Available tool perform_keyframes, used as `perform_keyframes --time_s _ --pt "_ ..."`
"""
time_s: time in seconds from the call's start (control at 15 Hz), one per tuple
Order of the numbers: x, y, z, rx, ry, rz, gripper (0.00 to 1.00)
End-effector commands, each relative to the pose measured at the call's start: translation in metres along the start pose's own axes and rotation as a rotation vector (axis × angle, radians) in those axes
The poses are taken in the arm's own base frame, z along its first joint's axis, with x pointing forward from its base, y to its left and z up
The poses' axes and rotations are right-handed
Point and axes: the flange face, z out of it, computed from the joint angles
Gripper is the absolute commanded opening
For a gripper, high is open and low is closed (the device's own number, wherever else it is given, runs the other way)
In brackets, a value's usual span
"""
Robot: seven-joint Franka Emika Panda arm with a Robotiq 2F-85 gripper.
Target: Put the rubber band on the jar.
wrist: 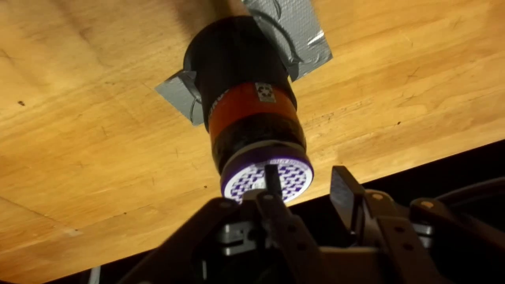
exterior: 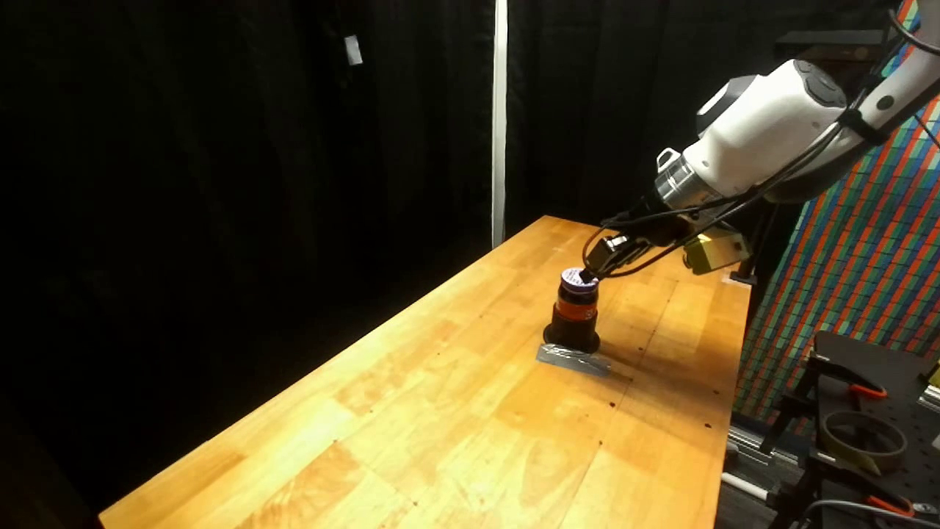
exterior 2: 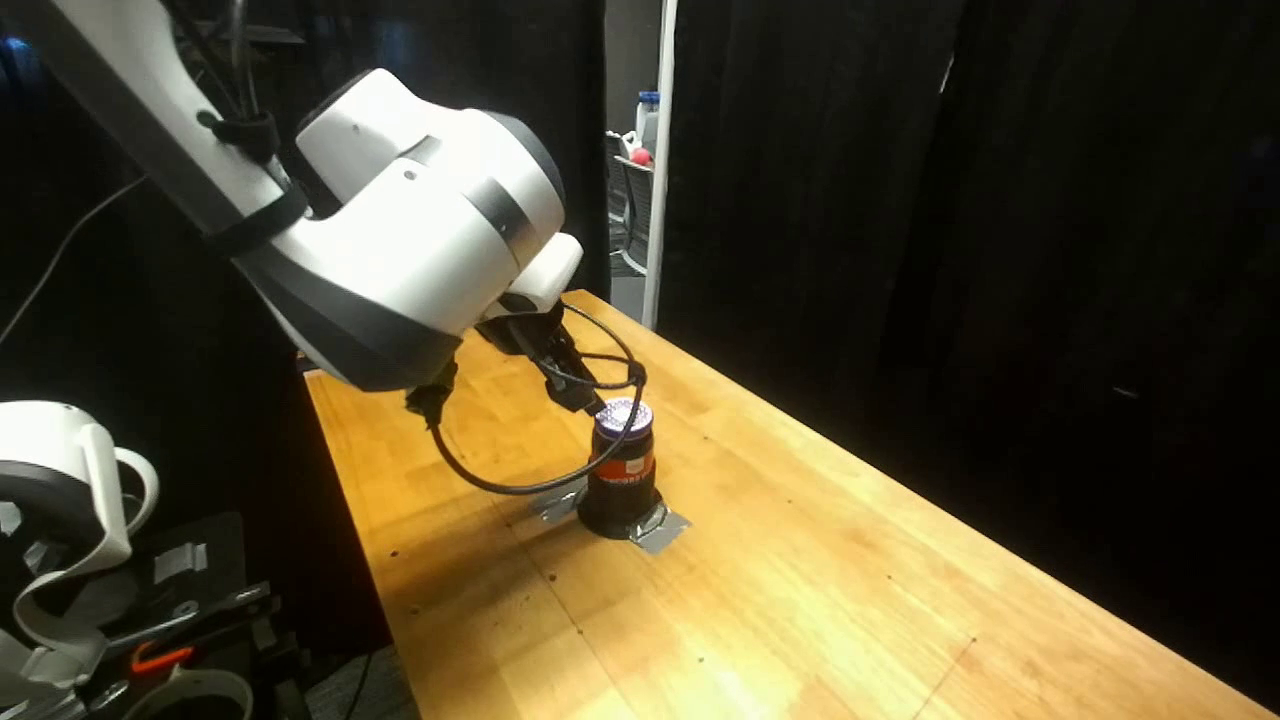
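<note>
Jar [wrist: 258, 122] stood upright in black holder [wrist: 236, 55] on wooden table [exterior: 470, 411], duct tape [wrist: 305, 35] at holder's base, patterned lid [wrist: 292, 177] on. Gripper [wrist: 305, 183] was at the lid, jaws apart; in wrist view one finger [wrist: 273, 178] overlapped lid, other stood clear of it. Contact unclear.

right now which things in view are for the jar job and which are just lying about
Part of the job:
purple-lidded jar
tan ring at its neck, perhaps the rubber band
gripper, open
black holder, taped down

Seemingly just lying about:
tape roll
orange-tipped clamp
</note>
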Motion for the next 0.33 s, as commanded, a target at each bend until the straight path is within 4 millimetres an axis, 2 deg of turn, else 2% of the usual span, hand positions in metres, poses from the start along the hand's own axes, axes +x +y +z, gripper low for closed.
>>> perform_keyframes --time_s 0.0,0.27 --pt "-0.031 0.009 0.014 0.091 -0.136 -0.039 0.72" --pt "-0.094 0.019 0.02 0.113 -0.312 -0.156 0.99"
